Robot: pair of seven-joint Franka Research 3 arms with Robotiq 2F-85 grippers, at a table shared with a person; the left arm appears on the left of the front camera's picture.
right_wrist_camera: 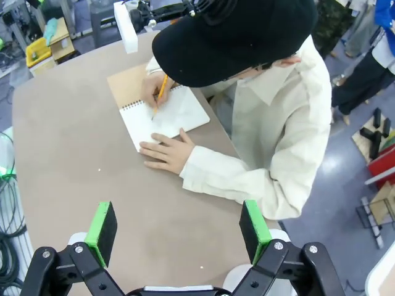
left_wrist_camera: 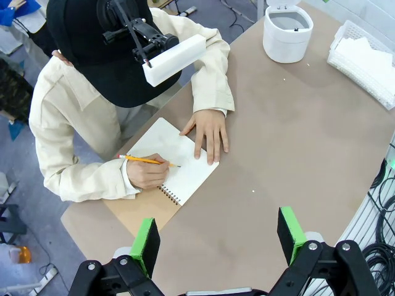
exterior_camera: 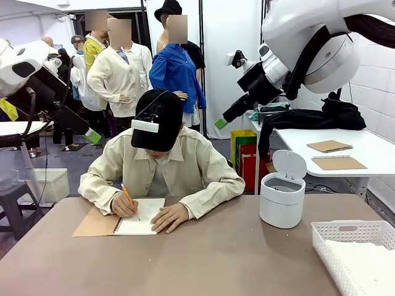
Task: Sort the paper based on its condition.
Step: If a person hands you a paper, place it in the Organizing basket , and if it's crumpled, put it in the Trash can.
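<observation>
Both arms are hovering high above the bench [exterior_camera: 216,259], with the left gripper [left_wrist_camera: 219,237] and the right gripper [right_wrist_camera: 178,225] spread wide, grasping nothing. The paper [left_wrist_camera: 370,52] is lying in the tray [left_wrist_camera: 355,74], well apart at one o'clock from the left gripper.

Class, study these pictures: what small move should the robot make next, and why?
Probably wait, with the left tool and right tool open above the table. The person's hand holds a pencil on the notebook page and the other hand rests on it, so no sheet seems ready.
</observation>
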